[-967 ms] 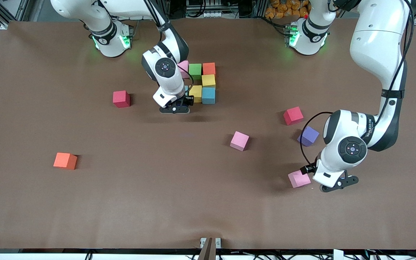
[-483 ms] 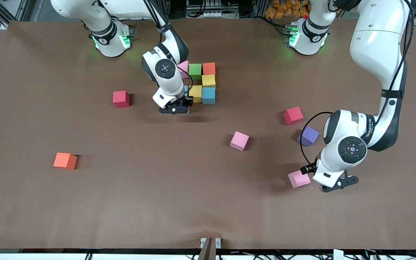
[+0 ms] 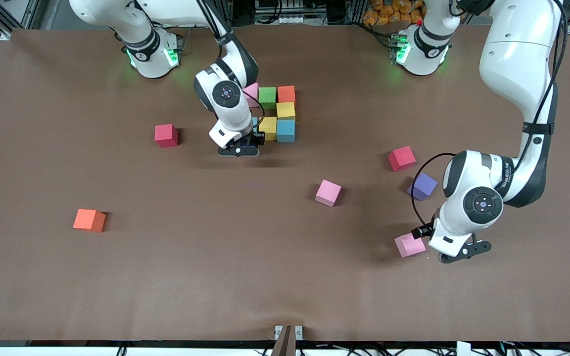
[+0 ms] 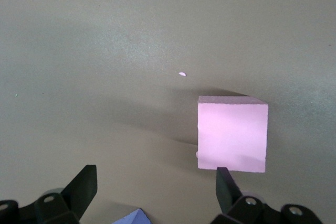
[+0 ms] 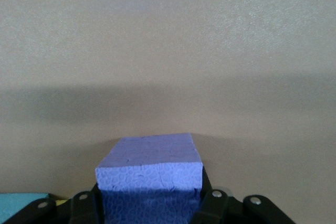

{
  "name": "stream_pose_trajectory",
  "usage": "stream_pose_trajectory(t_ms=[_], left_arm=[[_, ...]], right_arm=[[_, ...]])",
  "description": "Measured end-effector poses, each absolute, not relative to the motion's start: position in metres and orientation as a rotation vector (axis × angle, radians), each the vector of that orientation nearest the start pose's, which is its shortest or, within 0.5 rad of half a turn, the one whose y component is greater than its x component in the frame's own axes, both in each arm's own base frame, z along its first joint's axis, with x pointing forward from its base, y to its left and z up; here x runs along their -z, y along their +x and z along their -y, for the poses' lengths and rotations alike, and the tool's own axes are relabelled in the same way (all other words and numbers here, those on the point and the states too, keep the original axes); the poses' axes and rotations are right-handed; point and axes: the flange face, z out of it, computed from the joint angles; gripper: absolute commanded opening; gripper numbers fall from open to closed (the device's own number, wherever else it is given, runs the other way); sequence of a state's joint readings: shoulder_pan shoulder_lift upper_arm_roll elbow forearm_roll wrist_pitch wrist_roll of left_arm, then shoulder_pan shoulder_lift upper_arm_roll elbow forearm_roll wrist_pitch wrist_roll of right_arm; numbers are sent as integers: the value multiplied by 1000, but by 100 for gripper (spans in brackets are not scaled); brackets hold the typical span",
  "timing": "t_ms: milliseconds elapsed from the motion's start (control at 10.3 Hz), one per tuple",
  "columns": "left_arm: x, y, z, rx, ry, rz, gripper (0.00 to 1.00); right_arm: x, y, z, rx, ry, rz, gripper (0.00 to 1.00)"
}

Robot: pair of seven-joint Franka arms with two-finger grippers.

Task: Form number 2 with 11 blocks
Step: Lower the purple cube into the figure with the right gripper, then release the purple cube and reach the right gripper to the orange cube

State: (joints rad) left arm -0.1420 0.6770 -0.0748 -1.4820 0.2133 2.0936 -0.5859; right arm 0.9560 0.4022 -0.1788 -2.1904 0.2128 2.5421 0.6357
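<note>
While the front view shows our number 2 (image 3: 272,113) half-built, loose blocks lie scattered on the counter (image 3: 215,277); left gripper (image 4: 152,195): fingers wide, beside a pink block (image 4: 232,134); right gripper (image 5: 149,203): fingers flank a purple block (image 5: 149,169), seemingly light foam; grip flat sides.

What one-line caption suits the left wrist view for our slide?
Open left gripper hovers above the table, fingers beside a pink cube.

**Brown table, scattered cubes**

The brown table (image 3: 42,277) carries a touching cluster of cubes (image 3: 277,112), two red cubes (image 3: 166,135) (image 3: 402,158), an orange cube (image 3: 89,220), two pink cubes (image 3: 328,192) (image 3: 409,245) and a purple cube (image 3: 422,186).
</note>
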Motion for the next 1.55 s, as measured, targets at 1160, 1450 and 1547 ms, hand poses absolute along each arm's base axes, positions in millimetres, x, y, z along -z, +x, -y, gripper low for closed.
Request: stream_pose_trajectory(t_ms=[1160, 1450, 1547], left_arm=[[-272, 696, 134, -7, -2966, 405, 100], [-271, 696, 134, -8, -2966, 405, 100], [-271, 696, 134, -9, -2966, 405, 100]], right_arm=[[-264, 439, -343, -116, -3081, -122, 100], [-292, 501, -252, -99, -3058, -303, 100], [-303, 530, -209, -53, -3047, -360, 100]])
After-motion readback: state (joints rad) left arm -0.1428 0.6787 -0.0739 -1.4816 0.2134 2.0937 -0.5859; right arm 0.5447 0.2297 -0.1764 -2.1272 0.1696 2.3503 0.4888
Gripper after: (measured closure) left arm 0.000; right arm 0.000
